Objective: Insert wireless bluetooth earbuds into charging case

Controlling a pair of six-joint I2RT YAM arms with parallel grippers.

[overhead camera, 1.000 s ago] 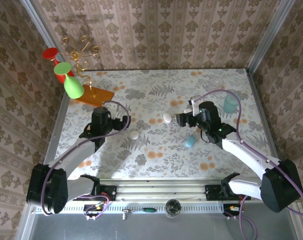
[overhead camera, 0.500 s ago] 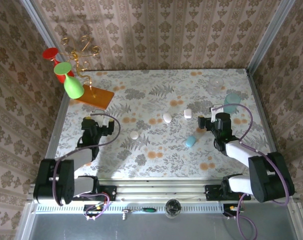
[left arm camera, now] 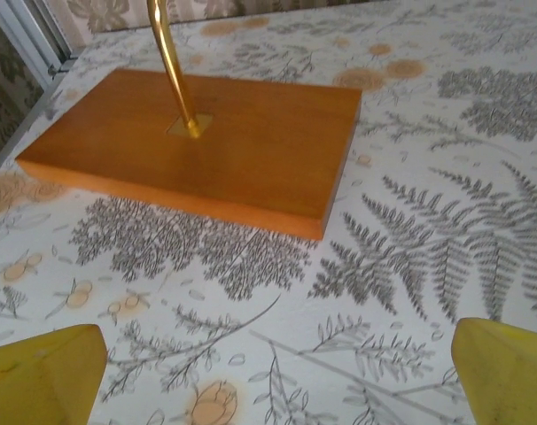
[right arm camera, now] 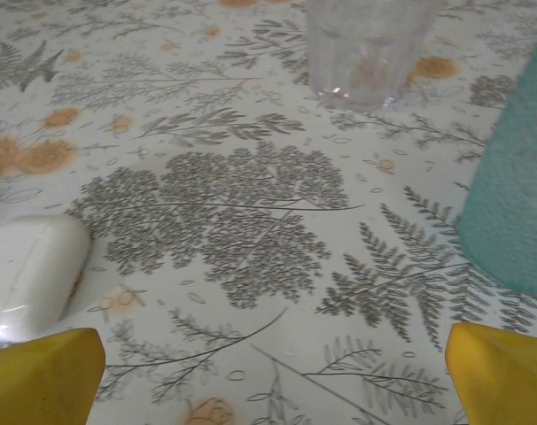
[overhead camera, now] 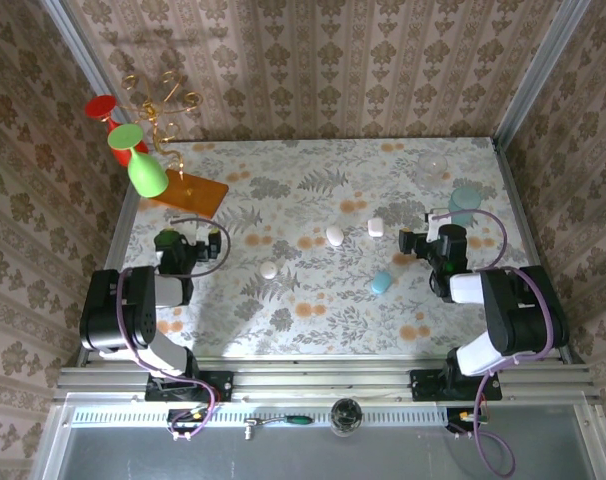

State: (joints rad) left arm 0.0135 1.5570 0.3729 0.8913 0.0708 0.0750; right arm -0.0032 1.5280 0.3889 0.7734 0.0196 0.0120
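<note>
The charging case (overhead camera: 376,227) is a small white rounded box lying right of the table's centre; it also lies at the left edge of the right wrist view (right arm camera: 34,270). I cannot make out the earbuds; they are out of view. My right gripper (overhead camera: 443,238) sits low to the right of the case, well apart from it, open and empty (right arm camera: 273,376), with only patterned tabletop between its yellow fingertips (right arm camera: 42,372). My left gripper (overhead camera: 178,240) rests at the table's left side, open and empty (left arm camera: 277,376), facing the orange wooden base (left arm camera: 198,146).
The wooden base (overhead camera: 188,190) carries a gold wire stand holding a green goblet (overhead camera: 143,165) and a red one (overhead camera: 105,108). A white egg-shaped item (overhead camera: 335,235), a white disc (overhead camera: 270,270) and a light-blue capsule (overhead camera: 381,282) lie mid-table. A clear glass (right arm camera: 366,49) and a teal cup (right arm camera: 512,195) stand ahead of my right gripper.
Both arms have drawn back from the middle of the table and folded up at the left and right sides. Both grippers stay open and empty.
</note>
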